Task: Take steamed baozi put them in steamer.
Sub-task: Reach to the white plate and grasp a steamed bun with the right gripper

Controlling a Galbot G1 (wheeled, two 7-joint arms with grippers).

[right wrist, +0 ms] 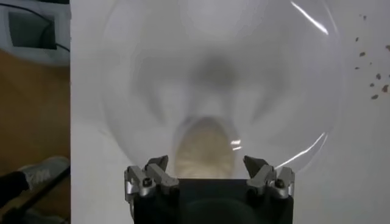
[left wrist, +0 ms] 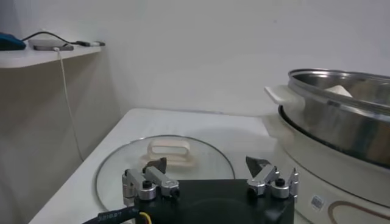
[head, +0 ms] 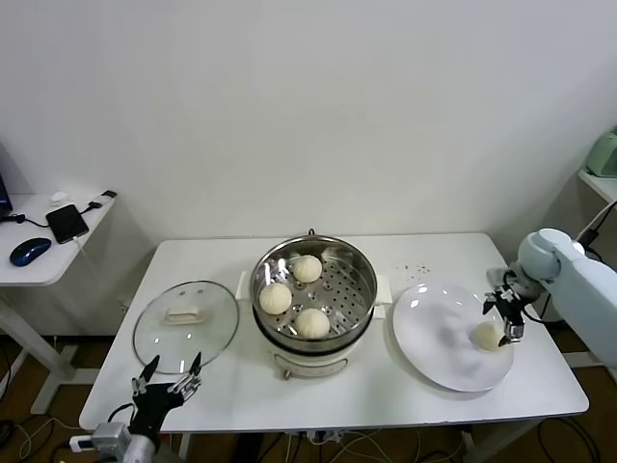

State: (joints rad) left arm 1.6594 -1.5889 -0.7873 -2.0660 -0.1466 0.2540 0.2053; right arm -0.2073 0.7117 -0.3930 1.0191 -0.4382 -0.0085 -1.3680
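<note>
On the white table, the steamer stands in the middle on its white base, and three steamed baozi lie on its perforated tray: one toward the back, one on the robot's left side, one at the front. The fourth baozi is on the flat white plate, which sits just beside the steamer on the robot's right, and this bun lies near the plate's outer right edge. The right gripper is directly over that bun; in the right wrist view its fingers stand apart on either side of the bun, and it looks as though they do not yet touch it, though the angle makes contact hard to judge. The left gripper is held raised at the table's front left edge, just short of the glass lid, its jaws apart and holding nothing. The left wrist view shows the lid lying flat with its white handle upward, and the steamer's steel wall rising beside it. A side desk on the far left carries a phone and a mouse.
</note>
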